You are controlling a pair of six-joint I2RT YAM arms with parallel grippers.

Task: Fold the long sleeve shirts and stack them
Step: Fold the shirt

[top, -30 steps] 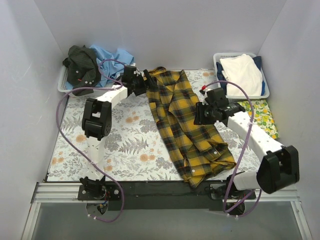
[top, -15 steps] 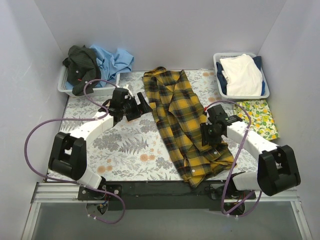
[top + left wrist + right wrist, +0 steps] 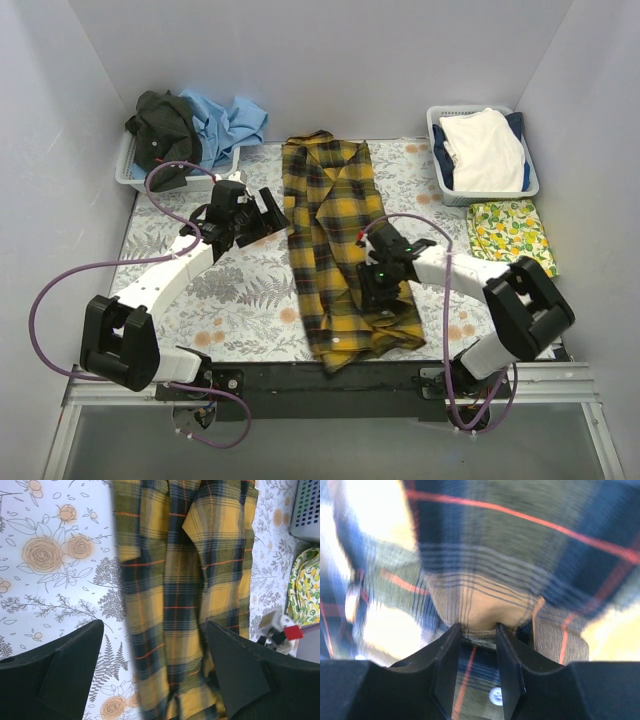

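A yellow-and-black plaid long sleeve shirt [image 3: 335,240] lies lengthwise down the middle of the fern-print table cover [image 3: 240,295], collar at the far end. My right gripper [image 3: 375,285] presses on its lower right part. In the right wrist view its fingers [image 3: 445,660] stand close together on a bunched fold of the plaid cloth [image 3: 485,605], with a small gap between them. My left gripper [image 3: 270,215] hovers open at the shirt's left edge. The left wrist view shows the plaid shirt [image 3: 175,580] below and between its wide-spread fingers [image 3: 65,670]. Dark and light blue shirts [image 3: 195,125] are heaped in the far-left basket.
A white basket [image 3: 437,165] at the far right holds white and dark blue cloth. A lemon-print cloth [image 3: 510,230] lies just in front of it. White walls close in the table on three sides. Purple cables loop from both arms.
The lower part of the plaid shirt has slid left, dragged by my right gripper. My left arm has swung back from the shirt's collar to its left edge.
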